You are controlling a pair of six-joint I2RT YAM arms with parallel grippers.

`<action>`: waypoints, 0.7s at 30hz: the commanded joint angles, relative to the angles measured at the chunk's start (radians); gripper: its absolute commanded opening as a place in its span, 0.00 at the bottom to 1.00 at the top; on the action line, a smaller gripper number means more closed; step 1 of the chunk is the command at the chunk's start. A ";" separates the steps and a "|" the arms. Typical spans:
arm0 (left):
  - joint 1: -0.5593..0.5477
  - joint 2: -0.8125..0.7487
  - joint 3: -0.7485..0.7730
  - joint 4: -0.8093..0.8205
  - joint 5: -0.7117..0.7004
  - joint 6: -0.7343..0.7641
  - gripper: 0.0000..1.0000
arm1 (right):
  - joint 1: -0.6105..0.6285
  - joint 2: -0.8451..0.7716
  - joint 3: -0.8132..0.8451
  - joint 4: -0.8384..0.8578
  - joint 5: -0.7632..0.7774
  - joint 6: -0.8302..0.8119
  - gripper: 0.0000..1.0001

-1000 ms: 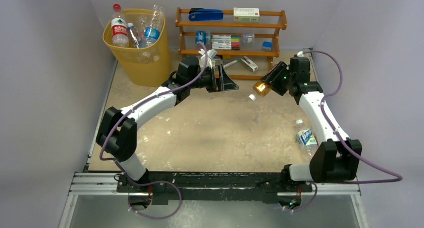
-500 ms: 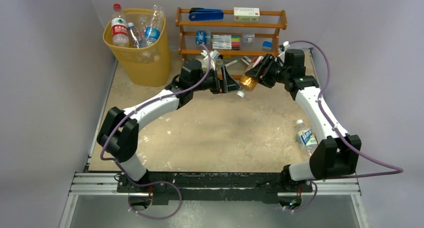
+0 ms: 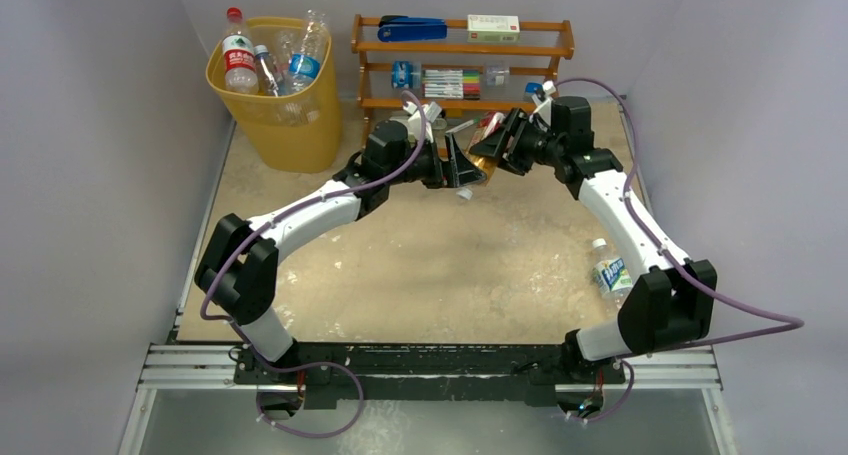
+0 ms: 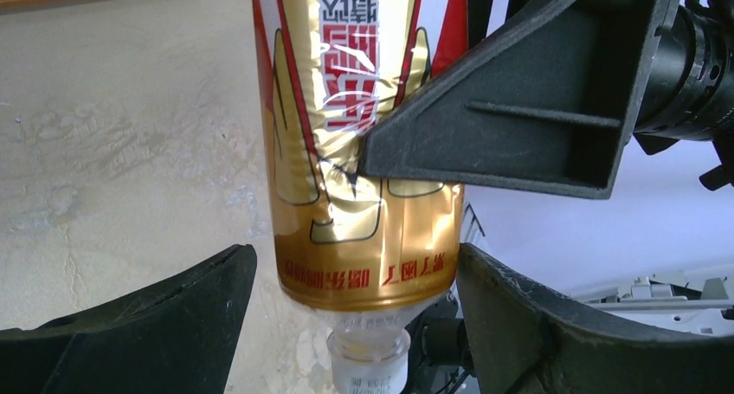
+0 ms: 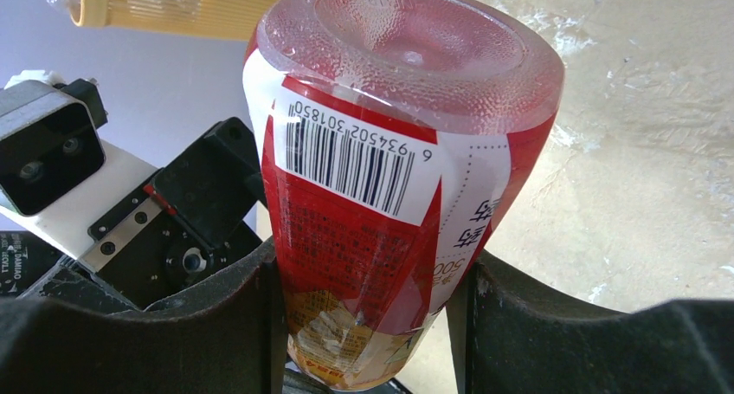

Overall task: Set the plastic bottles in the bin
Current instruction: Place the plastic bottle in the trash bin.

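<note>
My right gripper [image 3: 503, 138] is shut on a bottle with a red and gold label [image 3: 481, 158], held in the air in front of the rack, white cap [image 3: 463, 192] pointing toward me. In the right wrist view the fingers [image 5: 234, 325] clamp the bottle [image 5: 381, 177] at its label. My left gripper [image 3: 459, 167] is open, its jaws spread either side of the bottle's neck end [image 4: 368, 177]; the right jaw is about touching, the left stands apart. The yellow-orange bin [image 3: 283, 125] at the far left holds several bottles [image 3: 240, 60]. Another clear bottle [image 3: 610, 272] lies by my right arm.
A brown wooden three-tier rack [image 3: 560, 49] with a blue stapler [image 3: 412, 27], white box and pens stands at the back, right behind both grippers. Grey walls close in on left and right. The bin's rim also shows in the right wrist view [image 5: 173, 9].
My right arm has carried the bottle left and farther back, toward my left gripper. The bottle's neck end now sits between the left gripper's open jaws. The left arm edged right.
</note>
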 commanded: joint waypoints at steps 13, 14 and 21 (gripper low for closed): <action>-0.005 -0.028 0.015 0.074 -0.050 0.028 0.44 | 0.046 -0.011 0.046 0.057 -0.036 0.026 0.56; -0.005 -0.029 0.014 0.075 -0.053 0.028 0.43 | 0.046 -0.012 0.045 0.055 -0.036 0.026 0.57; -0.005 -0.043 0.015 0.067 -0.064 0.036 0.37 | 0.046 -0.032 0.035 0.042 -0.032 0.024 0.81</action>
